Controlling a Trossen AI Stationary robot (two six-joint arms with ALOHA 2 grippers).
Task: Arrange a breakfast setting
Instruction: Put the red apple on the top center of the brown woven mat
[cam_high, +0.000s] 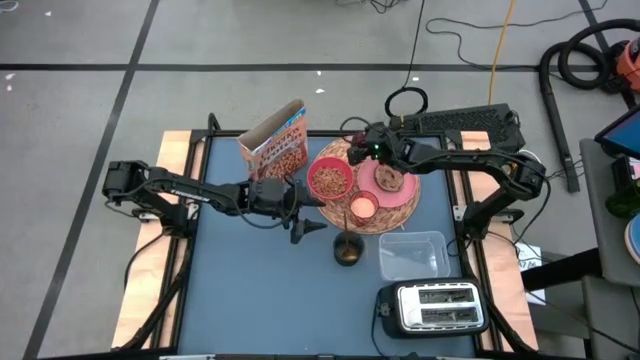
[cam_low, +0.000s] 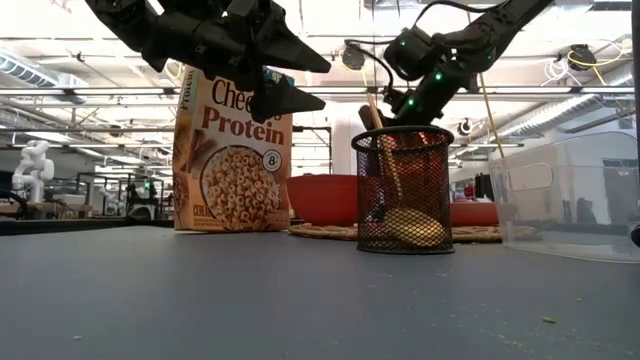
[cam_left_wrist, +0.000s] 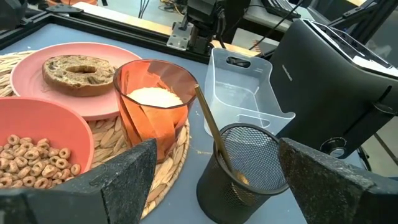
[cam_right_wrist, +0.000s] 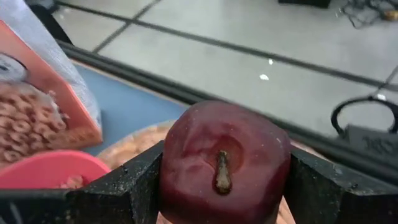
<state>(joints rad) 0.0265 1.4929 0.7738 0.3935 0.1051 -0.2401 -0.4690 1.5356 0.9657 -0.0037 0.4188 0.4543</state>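
Note:
A round wicker mat (cam_high: 336, 213) carries a pink bowl (cam_high: 330, 180) of cereal rings, a pink plate (cam_high: 400, 195) with browned round bread (cam_high: 388, 180) on it, and a small orange cup (cam_high: 362, 208). The orange-brown cereal box (cam_high: 275, 143) stands upright at the mat's far left. A spoon (cam_left_wrist: 208, 121) leans, bowl end down, in a black mesh holder (cam_high: 347, 248). My right gripper (cam_high: 364, 140) hangs above the mat's far edge, shut on a dark red fruit (cam_right_wrist: 217, 143). My left gripper (cam_high: 305, 212) stands open just left of the mat, holding nothing. My right gripper pinches the dark red fruit between its two fingers (cam_right_wrist: 130, 186), one on each of its opposite sides (cam_right_wrist: 166, 177). The stem end (cam_right_wrist: 222, 171) faces back toward the wrist. The fruit is lifted clear, above the mat's far part.
A clear plastic tub (cam_high: 413, 255) sits right of the mesh holder, and a silver toaster (cam_high: 432, 307) stands at the near right edge. Bare blue tabletop (cam_high: 250, 290) lies at the near left. Cables and a keyboard lie on the floor beyond the table.

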